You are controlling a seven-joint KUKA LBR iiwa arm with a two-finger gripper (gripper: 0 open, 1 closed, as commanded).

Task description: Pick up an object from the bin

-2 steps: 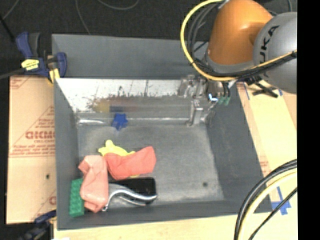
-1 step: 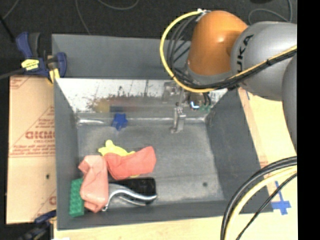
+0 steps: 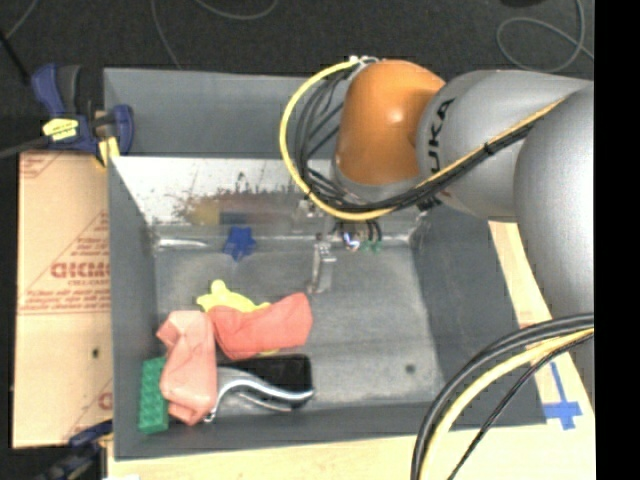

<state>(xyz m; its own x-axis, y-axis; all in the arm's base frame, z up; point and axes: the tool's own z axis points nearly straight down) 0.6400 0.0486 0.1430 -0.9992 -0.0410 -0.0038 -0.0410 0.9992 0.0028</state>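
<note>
My gripper (image 3: 320,274) hangs below the orange wrist cover, over the bin floor near the middle of the bin. Just below and left of it lies a salmon-red cloth (image 3: 264,326), its upper right corner nearest the gripper. A yellow soft thing (image 3: 224,295) peeks out from under the cloth's left end. A small blue piece (image 3: 238,241) lies to the gripper's left, near the back wall. Nothing shows in the gripper.
At the front left of the bin lie a pink cloth (image 3: 188,364), a green studded block (image 3: 152,396) and a black tool with a silver handle (image 3: 268,380). The arm and its cables cover the bin's back right.
</note>
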